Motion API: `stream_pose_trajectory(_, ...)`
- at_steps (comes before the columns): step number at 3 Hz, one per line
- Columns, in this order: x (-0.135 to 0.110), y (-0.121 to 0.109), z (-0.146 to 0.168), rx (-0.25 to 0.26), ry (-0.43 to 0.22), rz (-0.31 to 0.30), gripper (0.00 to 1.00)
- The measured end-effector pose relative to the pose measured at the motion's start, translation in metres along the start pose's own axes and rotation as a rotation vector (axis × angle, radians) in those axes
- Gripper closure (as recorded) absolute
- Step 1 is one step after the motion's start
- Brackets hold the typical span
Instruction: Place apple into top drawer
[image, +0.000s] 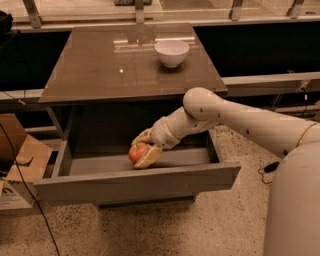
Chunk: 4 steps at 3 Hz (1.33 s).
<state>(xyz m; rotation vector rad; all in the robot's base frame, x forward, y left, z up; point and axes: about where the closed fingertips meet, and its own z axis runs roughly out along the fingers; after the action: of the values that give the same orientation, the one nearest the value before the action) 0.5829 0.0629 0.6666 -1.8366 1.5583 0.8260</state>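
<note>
Camera view: I held the claw (144, 148) low inside the open top drawer (135, 183), fingers (148, 158) clamped on the apple (136, 152), so the release would be gentle.

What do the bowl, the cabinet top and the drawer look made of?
The white bowl: likely glazed ceramic, smooth with a soft sheen. The cabinet top: glossy brown laminate or lacquered wood; it mirrors the lights. The top drawer: matte grey-brown board, no reflections, possibly painted wood or laminate. The claw sits inside the drawer, closed around the apple.
</note>
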Motion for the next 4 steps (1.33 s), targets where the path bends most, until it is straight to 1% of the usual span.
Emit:
stream_pose_trajectory(1,0.0,0.0,0.0,0.0,0.0,0.0,1.0)
stream_pose_trajectory(2,-0.002,-0.008,0.01,0.005,-0.005,-0.02,1.0)
stream_pose_trajectory(3,0.002,-0.015,0.019,0.01,-0.013,-0.028,0.81)
stream_pose_trajectory(4,0.013,-0.014,0.026,0.018,-0.02,-0.004,0.57)
